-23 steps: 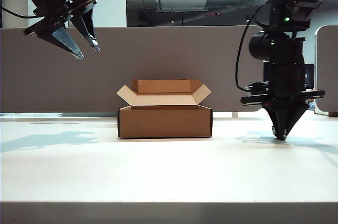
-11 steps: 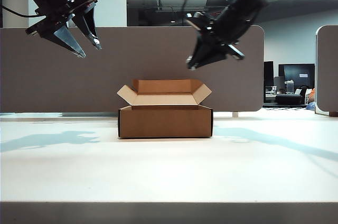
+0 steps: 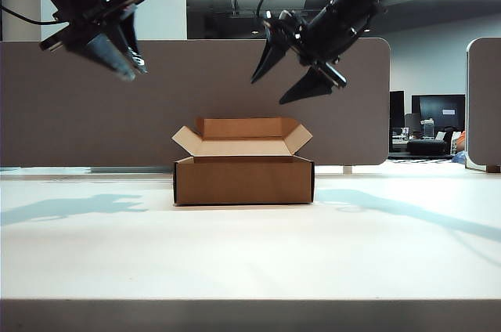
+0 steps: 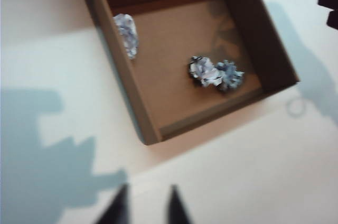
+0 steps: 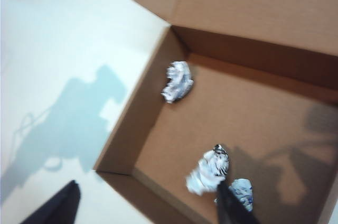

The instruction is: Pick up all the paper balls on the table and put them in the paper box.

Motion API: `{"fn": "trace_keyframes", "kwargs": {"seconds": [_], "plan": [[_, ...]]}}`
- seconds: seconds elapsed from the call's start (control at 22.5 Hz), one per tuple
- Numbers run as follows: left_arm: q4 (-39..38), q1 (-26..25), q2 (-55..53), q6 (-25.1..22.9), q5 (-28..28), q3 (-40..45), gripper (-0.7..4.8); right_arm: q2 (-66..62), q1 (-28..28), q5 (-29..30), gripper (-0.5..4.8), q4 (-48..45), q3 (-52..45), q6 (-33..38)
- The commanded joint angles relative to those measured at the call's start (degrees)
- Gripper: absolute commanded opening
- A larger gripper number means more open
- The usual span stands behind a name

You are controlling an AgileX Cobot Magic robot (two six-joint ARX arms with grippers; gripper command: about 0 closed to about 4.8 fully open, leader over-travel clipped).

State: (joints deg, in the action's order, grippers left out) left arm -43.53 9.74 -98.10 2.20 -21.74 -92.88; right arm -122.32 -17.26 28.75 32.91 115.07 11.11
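A: Risk check? All three paper balls lie inside the paper box, none seen on the table.

B: Right gripper hangs above the box's right side, jaws spread, empty. If it drops low while pulling off, it could catch a flap and shove the box.

A: Left gripper?

B: High over the table, left of the box, fingers partly apart, holding nothing.

A: Change?

B: A second ago the right one was pinched shut down at the tabletop, far right; now it's over the box and released. Left has narrowed.
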Motion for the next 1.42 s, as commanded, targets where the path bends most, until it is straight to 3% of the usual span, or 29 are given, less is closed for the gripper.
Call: {"fn": "trace_keyframes", "kwargs": {"seconds": [0.04,0.13,0.22,0.4,0.53,0.71,0.93,0.98,1.07,1.15,1.2,1.24,1.33,1.42], "plan": [[-0.85,-0.04,5.2,-0.57,-0.15,-0.15,-0.06,5.46,-0.02,0.92,2.64,0.76,0.2,-0.22],[-1.95,-0.04,8.74,-1.9,2.49,-0.13,-0.06,8.5,0.0,0.83,1.63,2.1,0.2,-0.72],[-5.7,-0.04,16.79,-3.82,9.11,-0.04,-0.06,15.26,0.0,-0.46,-0.03,6.54,0.15,-4.35],[-8.0,-0.04,31.45,-5.51,13.66,3.8,-0.06,27.5,-0.11,-9.66,-0.09,16.63,0.07,-13.64],[-7.74,-0.04,41.86,-6.51,14.43,10.58,-0.06,37.42,-0.11,-9.77,-0.09,18.51,-2.34,-16.81],[-7.04,-0.04,56.48,-4.96,7.98,22.29,-0.06,52.48,-0.11,-9.84,-0.09,18.05,-11.28,-17.27],[-10.05,-0.04,74.44,-4.76,7.5,33.44,-0.06,69.64,-0.11,-14.56,-0.09,17.84,-27.17,-17.11],[-9.46,-0.04,80.83,-4.76,7.61,36.96,-0.06,76.04,-0.11,-15.61,-0.09,16.79,-33.92,-17.11],[-5.22,-0.07,86.53,-4.76,10.16,40.92,-0.06,82.2,-0.09,-18.67,-0.09,14.49,-41.09,-17.11],[6.19,-0.07,92.48,-4.79,12.92,48.22,-0.05,90.55,-0.07,-29.42,-0.09,7.37,-53.11,-17.07],[9.86,-0.04,94.51,-4.98,15.21,53.29,-0.05,94.88,-0.04,-36.52,-0.08,0.83,-61.13,-17.11],[10.27,-0.04,94.86,-4.79,15.65,55.04,-0.05,97.29,-0.04,-39.74,-0.08,-2.47,-65.79,-17.11],[12.07,-0.07,94.77,-1.79,20.11,62.07,-0.05,103.93,-0.07,-40.35,-0.06,-7.37,-76.5,-14.16],[14.99,-0.07,94.84,0.17,22.25,65.72,-0.05,107.21,-0.07,-40.44,-0.06,-8.81,-81.13,-12.04]]}}
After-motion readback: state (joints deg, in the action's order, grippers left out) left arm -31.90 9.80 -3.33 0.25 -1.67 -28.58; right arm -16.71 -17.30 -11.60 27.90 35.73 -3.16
